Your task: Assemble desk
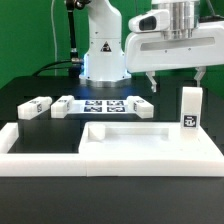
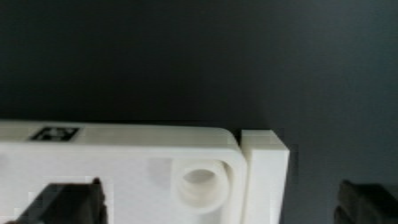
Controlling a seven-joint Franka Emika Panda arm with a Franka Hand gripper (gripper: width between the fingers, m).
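The desk top (image 1: 150,143), a wide white rimmed tray, lies near the table's front. In the wrist view one corner of the desk top (image 2: 125,165) shows a round hole (image 2: 201,186), a raised edge strip (image 2: 263,175) and a small tag (image 2: 59,133). One leg (image 1: 190,108) stands upright by the top's far corner on the exterior view's right; I cannot tell whether it sits in the top. Two legs (image 1: 35,107) (image 1: 65,104) lie flat at the exterior view's left. My gripper (image 1: 175,80) (image 2: 214,205) hangs open above that corner, holding nothing, with one dark fingertip (image 2: 63,205) over the top.
The marker board (image 1: 105,105) lies behind the top, with another white part (image 1: 138,104) at its end. A long white border bar (image 1: 90,163) runs along the front and turns up the exterior view's left. The robot base (image 1: 100,55) stands at the back.
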